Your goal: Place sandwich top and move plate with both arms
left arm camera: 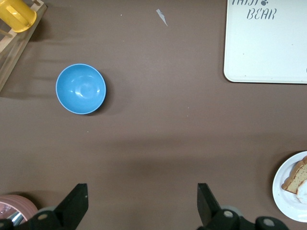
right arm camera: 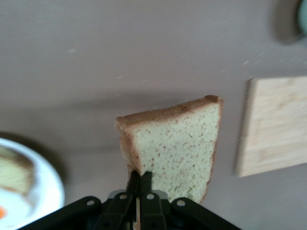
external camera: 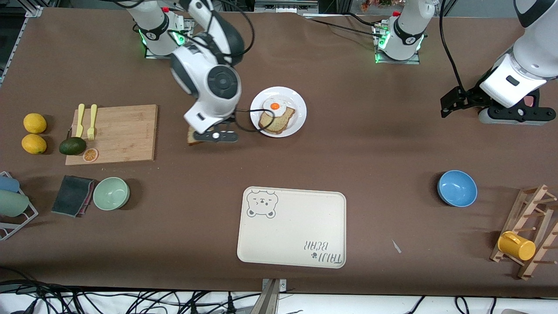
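1. two lemons [external camera: 34,133] lie near the table edge at the right arm's end.
2. a wooden cutting board [external camera: 114,133] carries yellow cutlery [external camera: 86,120].
3. a blue bowl [external camera: 457,188] stands near a wooden rack [external camera: 529,231].

The cream tray [external camera: 291,226] carries the only readable text. The words "TAIJI BEAR", with a small paw print, are printed in one corner, upside down in the front view. In the tray's diagonally opposed corner a bear face is drawn.
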Tool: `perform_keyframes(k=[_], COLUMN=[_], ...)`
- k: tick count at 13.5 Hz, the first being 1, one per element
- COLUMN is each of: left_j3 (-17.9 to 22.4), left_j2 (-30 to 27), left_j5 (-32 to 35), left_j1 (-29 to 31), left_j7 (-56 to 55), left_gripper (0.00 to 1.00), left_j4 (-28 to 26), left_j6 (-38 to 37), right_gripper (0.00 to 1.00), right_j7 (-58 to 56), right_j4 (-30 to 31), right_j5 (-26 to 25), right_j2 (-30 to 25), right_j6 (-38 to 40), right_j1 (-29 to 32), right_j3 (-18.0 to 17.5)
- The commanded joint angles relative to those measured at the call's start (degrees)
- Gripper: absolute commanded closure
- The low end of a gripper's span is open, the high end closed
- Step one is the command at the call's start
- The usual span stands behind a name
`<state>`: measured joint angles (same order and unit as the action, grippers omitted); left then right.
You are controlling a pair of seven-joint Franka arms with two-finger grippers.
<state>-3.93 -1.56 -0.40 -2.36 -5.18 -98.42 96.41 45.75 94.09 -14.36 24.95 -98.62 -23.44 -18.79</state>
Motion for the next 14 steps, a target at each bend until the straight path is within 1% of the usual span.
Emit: perform_keyframes(k=[1, 3, 4, 6, 8, 12, 14], left_j3=[-0.11, -0.20, -0.20, -0.11, -0.11, -0.11, -0.11], left_j2=[0.68, 0.68, 0.68, 0.68, 0.68, 0.68, 0.68], left_j5=[1.19, 1.19, 1.19, 1.10, 1.19, 1.19, 1.19], left_j1=[0.34, 0.34, 0.34, 0.25, 0.34, 0.34, 0.34], left_j7=[1.31, 1.31, 1.31, 1.31, 1.31, 1.31, 1.31], left_gripper=[0.00, 0.00, 0.00, 0.00, 0.00, 0.00, 0.00], left_j4=[1.74, 1.74, 1.74, 1.74, 1.74, 1.74, 1.74], left_j6=[-1.31, -1.40, -1.31, -1.31, -1.31, -1.40, -1.40], right_gripper=[1.00, 1.00, 1.00, 1.00, 1.00, 1.00, 1.00], right_j7=[9.32, 14.08, 16.28, 20.15, 23.66, 27.89, 28.69], right_j4=[-6.53, -9.18, -9.80, -9.89, -9.80, -9.80, -9.80], right_j5=[2.04, 5.46, 6.18, 6.27, 6.45, 6.45, 6.27], right_j2=[5.01, 6.78, 7.31, 8.71, 10.29, 12.93, 13.55], right_j6=[2.21, 2.03, 1.51, 0.89, -2.00, -5.52, -6.66], right_j1=[-5.80, -8.80, -9.94, -11.79, -13.55, -16.19, -16.55], right_j3=[0.33, 0.42, 0.42, 0.42, 0.51, 0.51, 0.51])
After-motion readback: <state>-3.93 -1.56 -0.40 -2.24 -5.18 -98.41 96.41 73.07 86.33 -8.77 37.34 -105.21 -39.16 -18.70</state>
